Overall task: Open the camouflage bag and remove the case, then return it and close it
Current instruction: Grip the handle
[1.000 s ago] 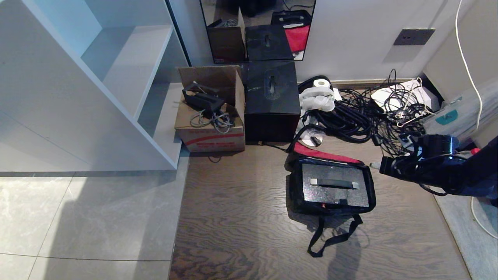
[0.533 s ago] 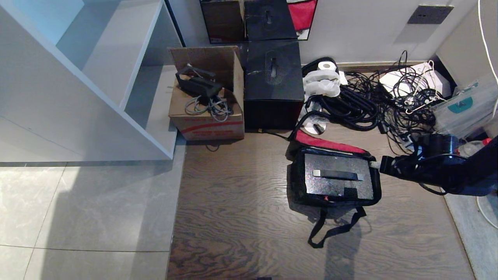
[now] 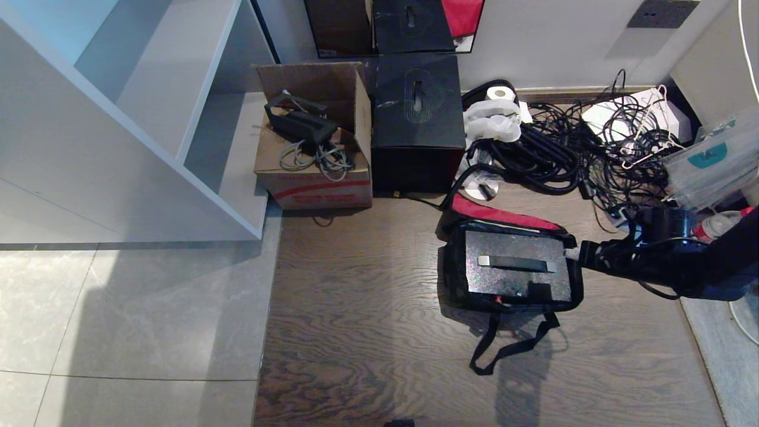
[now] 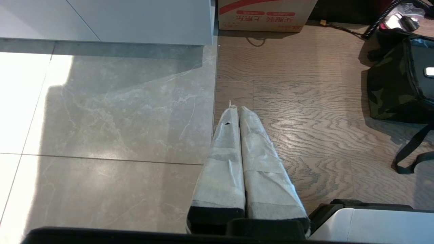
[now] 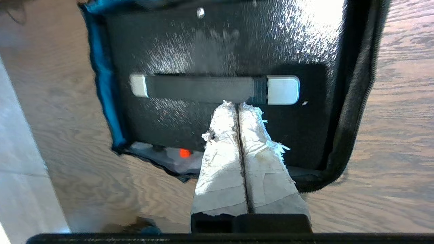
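Camouflage bag (image 3: 453,279) lies unzipped on the wood floor (image 3: 356,308), red lid lining folded back toward the wall; case (image 3: 516,273) sits flat inside it, handle (image 3: 517,264) up. Going left to right: white shelf unit (image 3: 118,118), cardboard box (image 3: 314,160) with cables, black cube box (image 3: 418,118), cable tangle (image 3: 569,154), then right gripper (image 3: 571,254) just beside the bag's right edge. Its taped fingers (image 5: 234,135) are pressed together, empty, tips aimed at the handle. Likely step: taking the case out, or closing up. For a lift, fingers need to spread first, straddle the handle mid-span, then pull straight up so the soft walls don't drag. Left gripper (image 4: 235,112) is parked high over the tile-to-wood seam, closed, holding nothing. Grey tile (image 3: 118,332) left, wood right.
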You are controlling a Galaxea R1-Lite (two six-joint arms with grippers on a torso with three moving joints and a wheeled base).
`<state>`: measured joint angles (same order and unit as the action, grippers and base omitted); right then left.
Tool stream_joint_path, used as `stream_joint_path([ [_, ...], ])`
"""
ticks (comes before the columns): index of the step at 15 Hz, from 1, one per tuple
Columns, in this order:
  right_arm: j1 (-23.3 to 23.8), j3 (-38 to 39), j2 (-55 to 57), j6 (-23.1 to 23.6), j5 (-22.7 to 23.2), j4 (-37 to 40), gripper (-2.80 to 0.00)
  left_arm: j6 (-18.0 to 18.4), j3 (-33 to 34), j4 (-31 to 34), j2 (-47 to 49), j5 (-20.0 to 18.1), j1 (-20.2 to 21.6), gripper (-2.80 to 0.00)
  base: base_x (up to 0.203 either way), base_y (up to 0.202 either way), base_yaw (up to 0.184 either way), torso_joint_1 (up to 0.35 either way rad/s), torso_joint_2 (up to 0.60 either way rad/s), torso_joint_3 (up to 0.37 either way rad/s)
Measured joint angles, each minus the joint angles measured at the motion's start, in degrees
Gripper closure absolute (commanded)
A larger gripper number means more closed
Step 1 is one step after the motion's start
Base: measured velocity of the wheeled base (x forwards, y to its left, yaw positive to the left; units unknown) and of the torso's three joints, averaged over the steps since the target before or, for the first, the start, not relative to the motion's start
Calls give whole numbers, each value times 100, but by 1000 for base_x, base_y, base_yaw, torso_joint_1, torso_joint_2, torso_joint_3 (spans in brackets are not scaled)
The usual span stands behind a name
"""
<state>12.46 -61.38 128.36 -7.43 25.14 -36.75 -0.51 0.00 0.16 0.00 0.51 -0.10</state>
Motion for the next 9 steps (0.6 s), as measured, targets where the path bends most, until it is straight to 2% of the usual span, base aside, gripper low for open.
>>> stream_joint_path([
  [4,173,-324,377,344,-326,-30,0,0,0,1,0,-2,0,0,0,0,0,0,0,0],
  [6,283,-720,740,673,-743,-85,0,2,0,0,0,0,0,0,0,0,0,0,0,0],
  [9,350,-1313,1298,911,-1427,-164,0,0,0,2,0,0,-1,0,0,0,0,0,0,0],
])
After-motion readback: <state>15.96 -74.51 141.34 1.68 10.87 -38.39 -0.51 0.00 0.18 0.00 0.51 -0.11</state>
